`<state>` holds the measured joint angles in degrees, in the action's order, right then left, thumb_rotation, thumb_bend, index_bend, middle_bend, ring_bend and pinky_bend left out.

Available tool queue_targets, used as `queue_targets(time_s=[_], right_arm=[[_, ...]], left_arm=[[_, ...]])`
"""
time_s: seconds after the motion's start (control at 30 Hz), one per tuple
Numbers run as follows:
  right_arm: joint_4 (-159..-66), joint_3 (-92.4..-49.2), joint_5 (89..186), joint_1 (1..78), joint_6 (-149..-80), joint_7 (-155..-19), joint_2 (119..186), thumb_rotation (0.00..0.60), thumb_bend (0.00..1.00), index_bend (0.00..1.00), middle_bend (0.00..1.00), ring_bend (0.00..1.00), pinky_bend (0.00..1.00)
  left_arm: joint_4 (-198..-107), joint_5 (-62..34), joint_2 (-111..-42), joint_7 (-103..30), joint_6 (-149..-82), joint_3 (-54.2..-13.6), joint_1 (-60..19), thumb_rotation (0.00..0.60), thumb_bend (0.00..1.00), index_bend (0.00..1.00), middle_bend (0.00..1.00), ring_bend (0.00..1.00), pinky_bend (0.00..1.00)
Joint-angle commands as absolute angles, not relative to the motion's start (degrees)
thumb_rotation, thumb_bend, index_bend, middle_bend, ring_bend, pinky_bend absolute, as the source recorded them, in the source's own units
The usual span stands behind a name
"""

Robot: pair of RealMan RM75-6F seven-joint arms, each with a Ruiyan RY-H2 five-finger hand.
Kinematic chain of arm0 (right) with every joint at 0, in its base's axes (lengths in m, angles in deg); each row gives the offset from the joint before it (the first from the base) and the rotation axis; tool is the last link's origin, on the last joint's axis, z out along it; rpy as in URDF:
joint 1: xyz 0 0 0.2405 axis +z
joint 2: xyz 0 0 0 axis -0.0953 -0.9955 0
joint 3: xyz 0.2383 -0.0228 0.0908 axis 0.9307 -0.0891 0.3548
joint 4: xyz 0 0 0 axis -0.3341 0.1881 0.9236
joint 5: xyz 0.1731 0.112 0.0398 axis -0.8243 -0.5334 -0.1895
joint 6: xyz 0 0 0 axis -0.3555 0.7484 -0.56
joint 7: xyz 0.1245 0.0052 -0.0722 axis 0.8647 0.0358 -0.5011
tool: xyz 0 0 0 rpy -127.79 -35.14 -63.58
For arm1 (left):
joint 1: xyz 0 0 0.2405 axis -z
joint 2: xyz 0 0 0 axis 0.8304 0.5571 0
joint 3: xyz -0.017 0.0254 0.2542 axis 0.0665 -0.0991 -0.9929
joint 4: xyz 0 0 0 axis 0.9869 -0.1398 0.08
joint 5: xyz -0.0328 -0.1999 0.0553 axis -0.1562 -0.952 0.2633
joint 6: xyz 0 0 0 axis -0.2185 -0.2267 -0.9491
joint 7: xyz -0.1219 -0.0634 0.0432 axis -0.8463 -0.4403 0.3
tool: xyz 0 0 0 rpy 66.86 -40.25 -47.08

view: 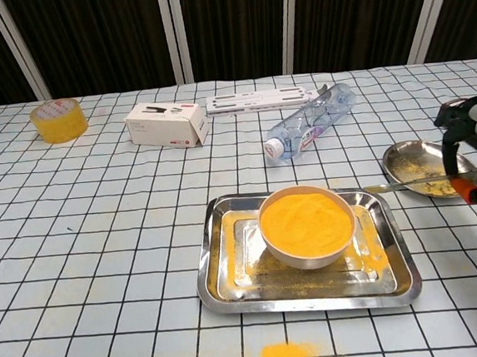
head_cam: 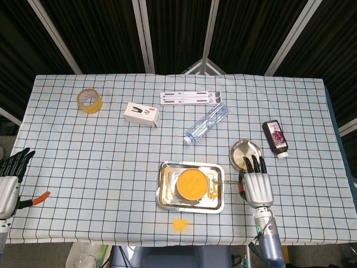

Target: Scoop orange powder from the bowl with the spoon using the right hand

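— Beside the tray (head_cam: 165,202), what has the right hand (head_cam: 257,187) got?
— It grips the spoon (view: 406,185), which sticks out leftward from its fingers (view: 455,147) toward the bowl (view: 306,223) of orange powder.
— And the left hand (head_cam: 9,181)?
— Fingers spread, holding nothing, at the table edge.

Nothing on this table can actually be read from either camera. The small white box (view: 167,123), at about eleven o'clock from the bowl (view: 306,224), carries a dark picture and a red mark on its face, but any lettering is too small to make out. The dark bottle (head_cam: 275,138), out at two o'clock, has a purple label, perhaps with fruit on it, and its print is only a blur.
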<state>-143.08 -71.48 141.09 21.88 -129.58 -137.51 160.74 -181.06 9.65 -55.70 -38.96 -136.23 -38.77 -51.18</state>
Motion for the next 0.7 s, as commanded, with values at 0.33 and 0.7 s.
queue_targets(time_s=[0.33, 0.7], right_arm=[[-138.25, -71.37, 137.82, 25.59, -130.37, -144.39, 170.96, 0.6, 0.53, 0.62, 0.16, 0.0, 0.0], [-135.62, -70.84, 136.52, 26.48, -131.71, -145.31, 173.35, 0.6, 0.53, 0.54, 0.16, 0.0, 0.0]], left_arm=[[-180.5, 10.62, -55.2, -40.89, -136.17, -39.38, -51.36, 0.6, 0.0, 0.0, 0.0, 0.0, 0.0], [-180.17, 10.54, -55.12, -41.3, -135.41, -39.62, -51.14, 0.6, 0.0, 0.0, 0.0, 0.0, 0.0]])
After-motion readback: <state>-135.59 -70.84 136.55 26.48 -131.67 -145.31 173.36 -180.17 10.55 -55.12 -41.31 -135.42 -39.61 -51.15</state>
